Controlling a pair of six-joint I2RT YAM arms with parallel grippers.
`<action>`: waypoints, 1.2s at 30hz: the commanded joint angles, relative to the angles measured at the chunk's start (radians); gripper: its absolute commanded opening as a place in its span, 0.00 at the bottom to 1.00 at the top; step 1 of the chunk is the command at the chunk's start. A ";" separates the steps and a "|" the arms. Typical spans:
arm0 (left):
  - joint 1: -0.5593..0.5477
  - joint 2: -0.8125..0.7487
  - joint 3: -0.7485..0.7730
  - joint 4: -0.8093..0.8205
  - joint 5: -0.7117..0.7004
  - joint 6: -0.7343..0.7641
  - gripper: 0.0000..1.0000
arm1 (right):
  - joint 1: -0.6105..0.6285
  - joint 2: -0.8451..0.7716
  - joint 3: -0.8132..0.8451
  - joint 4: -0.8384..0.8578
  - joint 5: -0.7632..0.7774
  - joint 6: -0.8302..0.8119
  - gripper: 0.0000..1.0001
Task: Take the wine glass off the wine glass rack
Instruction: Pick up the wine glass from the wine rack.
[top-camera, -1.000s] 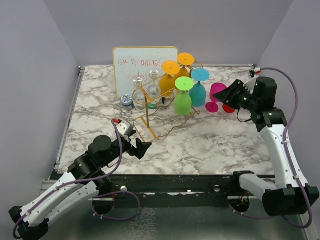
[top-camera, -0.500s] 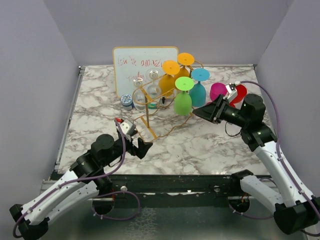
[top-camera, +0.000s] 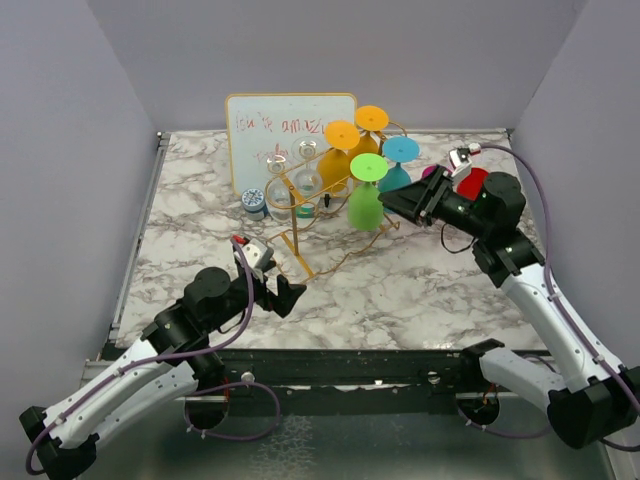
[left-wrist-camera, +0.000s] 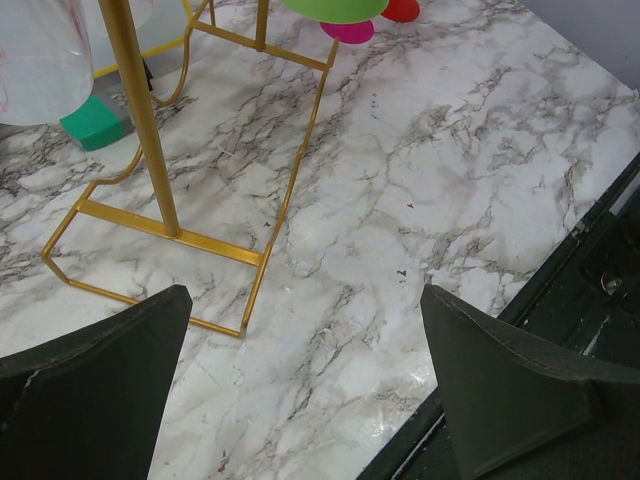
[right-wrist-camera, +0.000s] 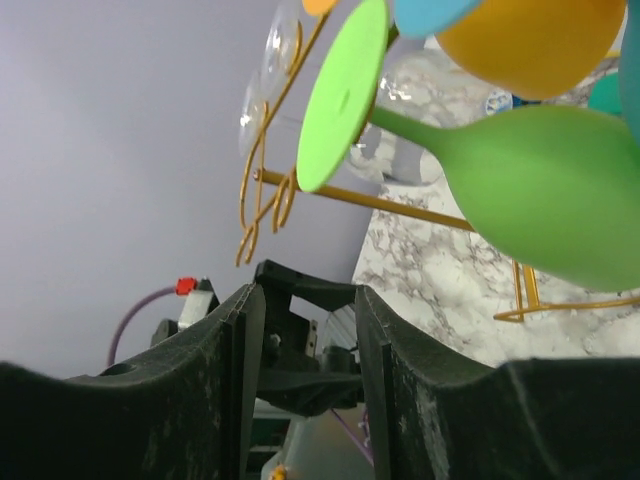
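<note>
Right wrist view: my right gripper (right-wrist-camera: 305, 300) has its fingers part spread with nothing between them; my left arm shows far off through the gap.
Nearest thing: the green wine glass (right-wrist-camera: 540, 190) is just ahead of my right fingertips, untouched. It sits on the wine glass rack (right-wrist-camera: 420, 213), foot up and bowl down.
Left fingers: my left gripper (left-wrist-camera: 303, 300) is spread wide and well above the marble, holding nothing. The rack's base wire lies below, beyond one fingertip.
Obstructions, close: the teal glass (top-camera: 398, 180) and the orange glasses (top-camera: 337, 165) crowd right behind the green one.
Obstructions, right: the red glass (top-camera: 472, 182) and the magenta glass (left-wrist-camera: 348, 32) are by my right arm, partly hidden.
Obstructions, rear: the clear glasses (top-camera: 280, 190) are on the rack's left side, with the whiteboard (top-camera: 270, 115) upright behind them.
Open room: the table (top-camera: 430, 290) runs open from the rack's base to the near edge.
Edges: walls stand close on the left, the right and behind.
</note>
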 joint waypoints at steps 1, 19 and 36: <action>0.003 0.001 -0.011 0.017 0.021 0.008 0.99 | 0.008 0.045 0.074 0.036 0.099 0.047 0.46; 0.003 0.009 -0.011 0.021 0.044 0.010 0.99 | 0.008 0.199 0.176 0.060 0.145 0.114 0.29; 0.004 0.030 -0.009 0.026 0.062 0.013 0.99 | 0.007 0.154 0.131 0.081 0.143 0.206 0.13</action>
